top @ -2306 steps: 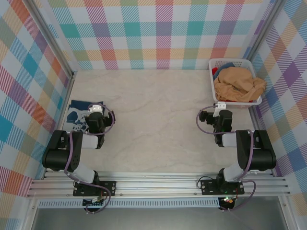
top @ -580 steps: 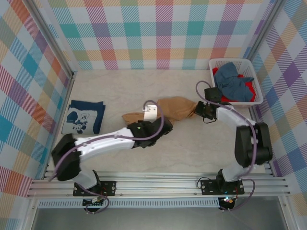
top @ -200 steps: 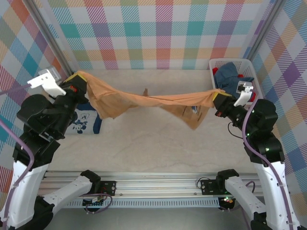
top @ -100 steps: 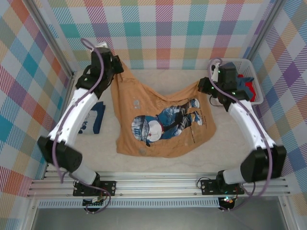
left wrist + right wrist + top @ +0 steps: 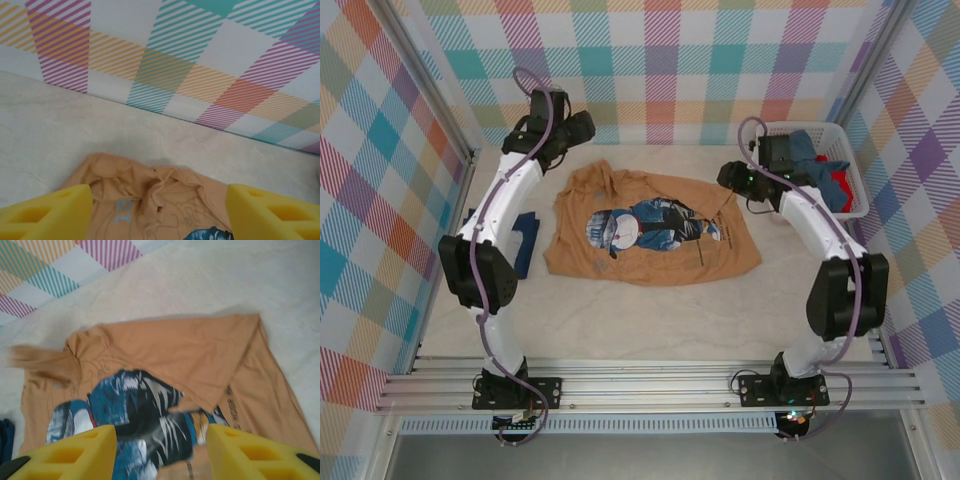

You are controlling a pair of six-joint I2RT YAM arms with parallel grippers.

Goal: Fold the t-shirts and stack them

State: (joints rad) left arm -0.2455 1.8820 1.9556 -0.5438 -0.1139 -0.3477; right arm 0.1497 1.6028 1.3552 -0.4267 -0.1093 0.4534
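Pale marbled table [image 5: 650,320] boxed in by plaid walls [image 5: 660,70]. Left gripper [image 5: 582,128] up at the far edge, yellow fingers [image 5: 50,207] spread wide and holding nothing, hanging clear above the bunched collar end of the tan t-shirt [image 5: 650,235]. Right gripper [image 5: 730,177] at the shirt's far right corner, near the basket [image 5: 780,127], fingers [image 5: 250,450] likewise parted, gripping nothing, cloth lying below them.

Four t-shirts counted. Tan one spread flat mid-table, blue-and-white figure print facing up. Navy t-shirt [image 5: 527,242] folded at the left, partly hidden behind the left arm, just beside the tan one. Blue t-shirt [image 5: 805,150] and red t-shirt [image 5: 837,190] crumpled together inside the white lattice basket at the far right corner. One basket, two shirts in it.
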